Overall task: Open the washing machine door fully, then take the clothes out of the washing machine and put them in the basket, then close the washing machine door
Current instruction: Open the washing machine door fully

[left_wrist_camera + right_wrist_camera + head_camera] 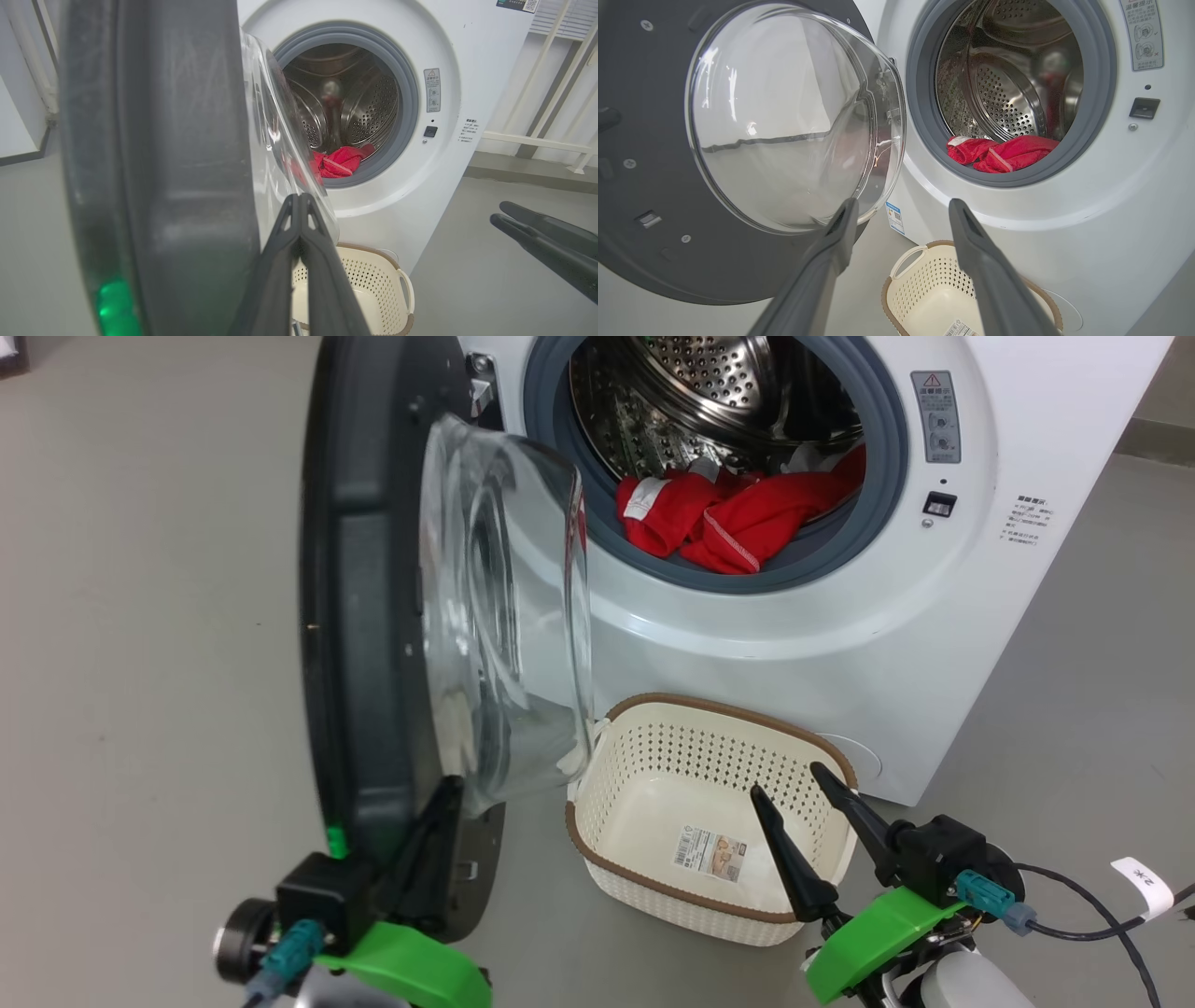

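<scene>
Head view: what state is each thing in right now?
Door: open, swung out left.
Clothes: heaped in the drum mouth.
Basket: upright on the floor, empty but for a label.
Left gripper: shut, by the door's lower edge.
Right gripper: open, empty, near the basket.

A grey floor (140, 616) is spreading out on all sides. At its far edge in the left wrist view, a white railing (537, 141), perhaps a rack, is standing, and a dark skirting (18, 158) is running under a pale wall (14, 116).
</scene>
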